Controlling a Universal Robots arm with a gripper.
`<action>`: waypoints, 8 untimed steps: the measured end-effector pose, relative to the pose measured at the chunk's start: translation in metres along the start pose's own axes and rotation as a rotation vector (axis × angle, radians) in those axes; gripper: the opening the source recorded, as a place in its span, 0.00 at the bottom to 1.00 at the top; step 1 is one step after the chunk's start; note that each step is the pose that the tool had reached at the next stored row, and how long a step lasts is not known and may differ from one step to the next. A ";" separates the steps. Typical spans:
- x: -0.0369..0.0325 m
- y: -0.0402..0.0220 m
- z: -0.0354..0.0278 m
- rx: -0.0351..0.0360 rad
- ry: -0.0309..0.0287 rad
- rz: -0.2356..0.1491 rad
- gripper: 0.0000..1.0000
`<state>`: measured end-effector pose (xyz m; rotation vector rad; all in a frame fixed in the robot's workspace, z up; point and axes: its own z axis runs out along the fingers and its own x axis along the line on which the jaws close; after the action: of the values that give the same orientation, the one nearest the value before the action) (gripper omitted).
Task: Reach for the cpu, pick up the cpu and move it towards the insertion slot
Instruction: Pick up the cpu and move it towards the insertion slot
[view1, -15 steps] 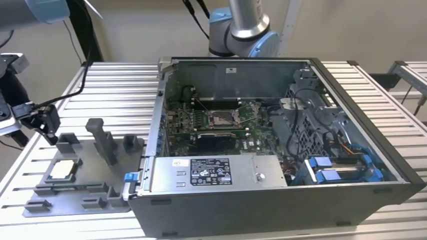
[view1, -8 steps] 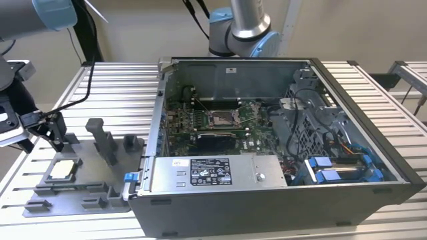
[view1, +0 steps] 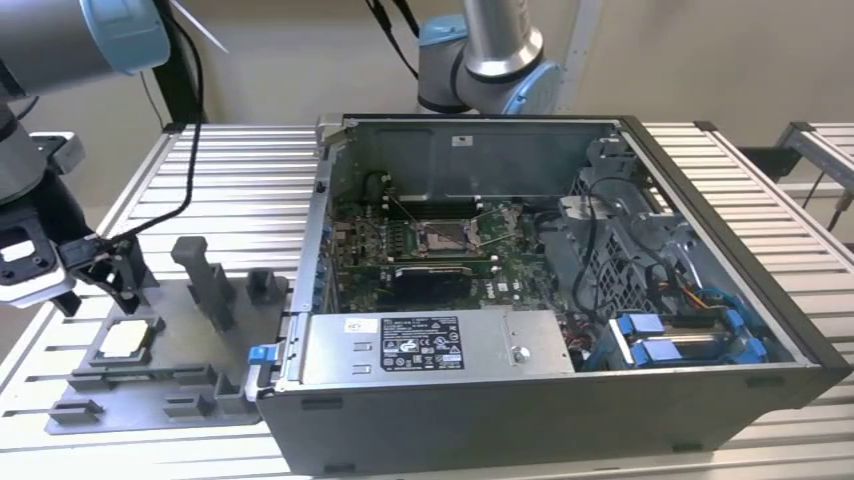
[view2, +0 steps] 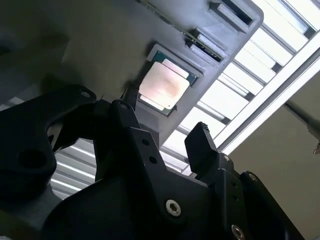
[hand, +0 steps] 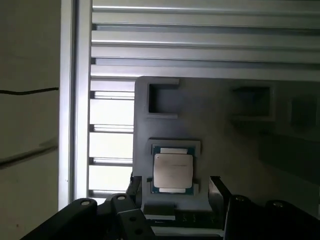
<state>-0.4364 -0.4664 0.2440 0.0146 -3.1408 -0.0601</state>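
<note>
Ribbed metal table (view1: 747, 180), open computer case (view1: 534, 420) in the middle, grey fixture tray (view1: 147, 400) on the exterior view's left. The cpu (view1: 124, 340) lies flat in a shallow recess of that tray, pale face up, not lifted. Your gripper (view1: 98, 298) hangs just above it with its fingers spread. In the first wrist view the cpu (hand: 173, 170) sits between the two black fingertips, and the gripper (hand: 175, 182) holds nothing. The second wrist view shows the same from an angle: cpu (view2: 164, 86) beyond the spread gripper (view2: 161, 120). The insertion slot (view1: 442, 236) is well apart, deep inside the case.

Risks, as I judge them:
- A fingertip may land on the recess wall rather than the chip edge, so the pinch tips or pops the chip.
- An off-centre grip lets the thin chip twist.
- The upright tray posts stand near the fingers and could snag them.
- The case wall lies between tray and slot.

Hard to tell: whether the fingertips are level with the chip or above it, and how the slot's lever stands. The arm is cut off at the exterior view's left edge.
</note>
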 end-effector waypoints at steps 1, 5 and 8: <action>-0.0013 -0.0007 0.0008 0.0001 0.0001 0.000 1.00; -0.0028 -0.0018 0.0024 0.0001 0.0002 0.000 1.00; -0.0029 -0.0019 0.0026 0.0001 0.0001 0.000 1.00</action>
<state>-0.4334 -0.4681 0.2413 0.0146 -3.1406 -0.0599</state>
